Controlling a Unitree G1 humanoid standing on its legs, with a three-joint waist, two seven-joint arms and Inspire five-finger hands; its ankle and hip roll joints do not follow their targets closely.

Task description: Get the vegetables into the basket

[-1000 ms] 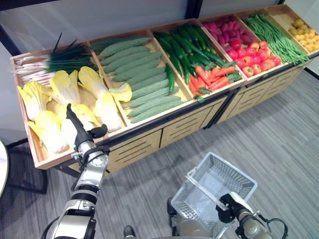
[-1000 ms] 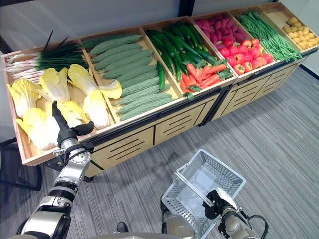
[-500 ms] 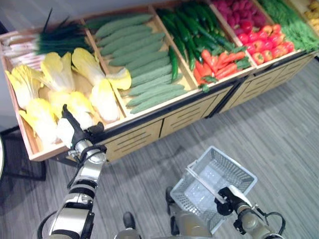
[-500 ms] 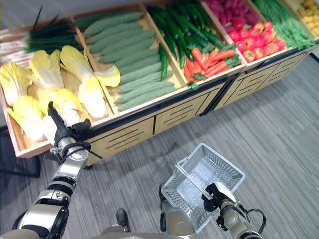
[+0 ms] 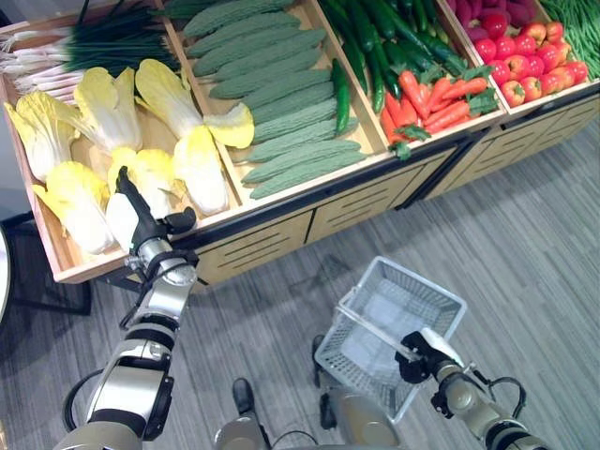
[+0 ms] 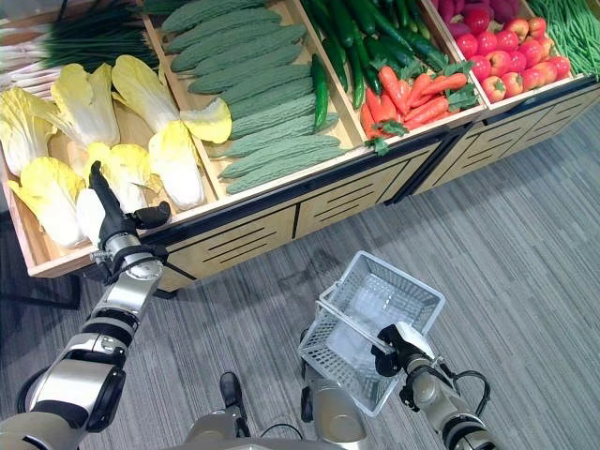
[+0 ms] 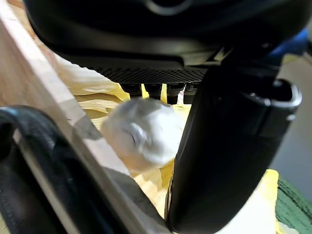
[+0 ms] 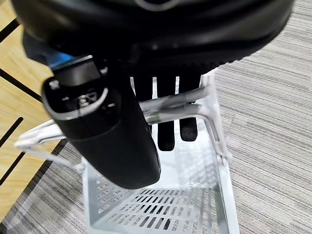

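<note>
left hand (image 5: 141, 221): you see it at left centre of the head views, raised over the front edge of the cabbage bin. Fingers straight and pointing up the frame, thumb out to the side, nothing held. Fingertips lie over the nearest cabbage (image 5: 120, 217); contact can't be told.
right hand (image 5: 418, 345): bottom right of the frame. Fingers curled under the basket handle (image 8: 171, 105), thumb over it, so you have a closed grip on the handle.
basket (image 5: 424, 295): white mesh, hangs tilted from the right hand over the grey floor (image 5: 525, 216), bottom centre. No vegetables in it.
vegetables: all in the wooden stand (image 5: 281, 230) across the top of the frame. Cabbages (image 5: 197, 159) at left, then gourds (image 5: 281, 103), cucumbers (image 5: 375, 47), carrots (image 5: 441, 98).
</note>
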